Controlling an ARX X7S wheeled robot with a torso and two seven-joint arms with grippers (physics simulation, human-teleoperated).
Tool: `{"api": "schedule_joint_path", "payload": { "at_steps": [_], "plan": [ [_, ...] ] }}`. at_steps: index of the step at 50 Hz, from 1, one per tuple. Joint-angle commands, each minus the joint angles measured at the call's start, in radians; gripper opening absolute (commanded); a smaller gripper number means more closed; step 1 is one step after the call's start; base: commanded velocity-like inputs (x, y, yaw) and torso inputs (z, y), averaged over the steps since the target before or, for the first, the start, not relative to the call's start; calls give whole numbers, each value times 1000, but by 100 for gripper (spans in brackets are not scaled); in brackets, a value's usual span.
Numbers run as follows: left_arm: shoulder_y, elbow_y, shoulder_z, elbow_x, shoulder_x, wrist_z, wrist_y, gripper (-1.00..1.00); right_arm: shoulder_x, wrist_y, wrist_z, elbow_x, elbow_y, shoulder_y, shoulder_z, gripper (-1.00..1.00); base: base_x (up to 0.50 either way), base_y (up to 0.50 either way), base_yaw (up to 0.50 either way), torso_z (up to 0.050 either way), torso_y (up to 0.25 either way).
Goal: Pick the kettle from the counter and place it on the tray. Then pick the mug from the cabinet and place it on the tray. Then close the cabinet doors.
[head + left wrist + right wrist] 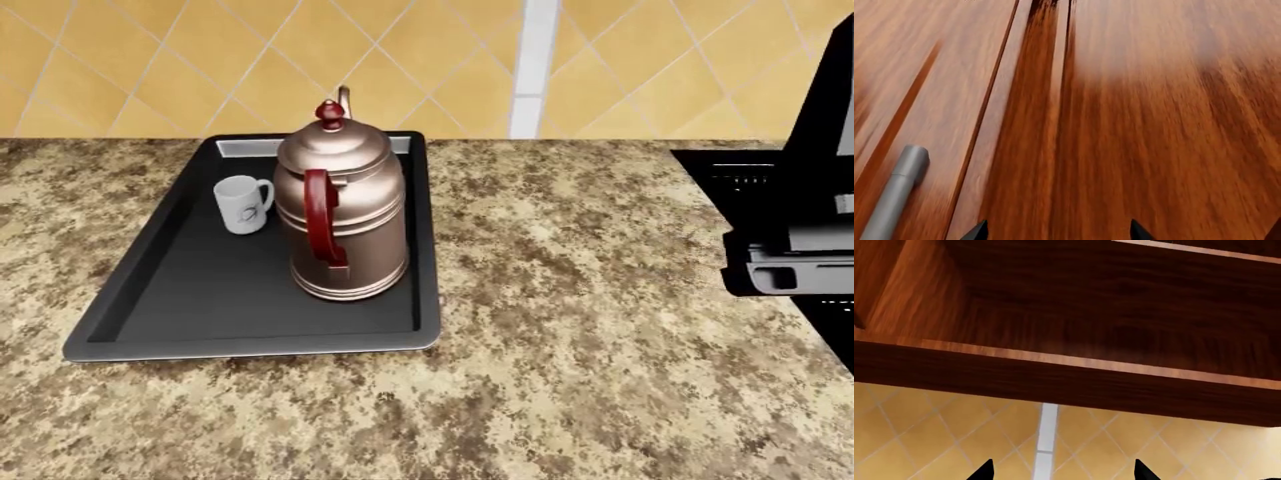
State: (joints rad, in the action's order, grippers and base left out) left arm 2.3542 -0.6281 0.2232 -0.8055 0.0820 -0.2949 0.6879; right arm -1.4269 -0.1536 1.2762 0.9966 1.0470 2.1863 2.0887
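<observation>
Yellow diagonal tiles back a speckled granite table [601, 330], and on it lies the tray [200, 300]. The kettle [340, 215] stands upright on the tray, handle toward the camera, with the mug [243, 204] just beside it, also on the tray and apparently touching or nearly touching its side. Both carrying steps therefore look done, and the step in hand is closing the cabinet doors.

The left wrist view faces a wood door panel [1154, 125] at close range, with a grey bar handle [897, 192] off to one side. The left end effector [1057, 232] shows two dark tips spread apart with nothing between them, so it is released. The right end effector [1062, 470] is likewise spread and empty, looking up into the open cabinet [1087, 305] past its lower edge, with tiles behind.

Whether the left door is already fully shut is hard to tell from this blurred view. The next move likely calls for pushing flat on each door's face and swinging it home, with the right arm clearing the cabinet opening first.
</observation>
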Motion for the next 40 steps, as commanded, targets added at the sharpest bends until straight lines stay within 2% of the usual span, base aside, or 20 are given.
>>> {"api": "schedule_joint_path", "payload": {
  "at_steps": [1, 16, 20, 40],
  "plan": [
    [2, -33, 87, -142, -82, 95, -9, 100, -44, -32, -33, -14, 0, 168, 162, 100, 0, 0, 0, 0, 0],
    [2, -74, 274, -244, -82, 106, -20, 100, -43, -38, -38, -27, 0, 168, 177, 100, 0, 0, 0, 0, 0],
    [2, -79, 336, -244, -82, 145, -17, 100, -51, -38, -44, -28, 0, 168, 178, 100, 0, 0, 0, 0, 0],
    [2, -87, 537, -376, -82, 176, -32, 100, -50, -49, -35, -46, 0, 168, 206, 100, 0, 0, 0, 0, 0]
  ]
}}
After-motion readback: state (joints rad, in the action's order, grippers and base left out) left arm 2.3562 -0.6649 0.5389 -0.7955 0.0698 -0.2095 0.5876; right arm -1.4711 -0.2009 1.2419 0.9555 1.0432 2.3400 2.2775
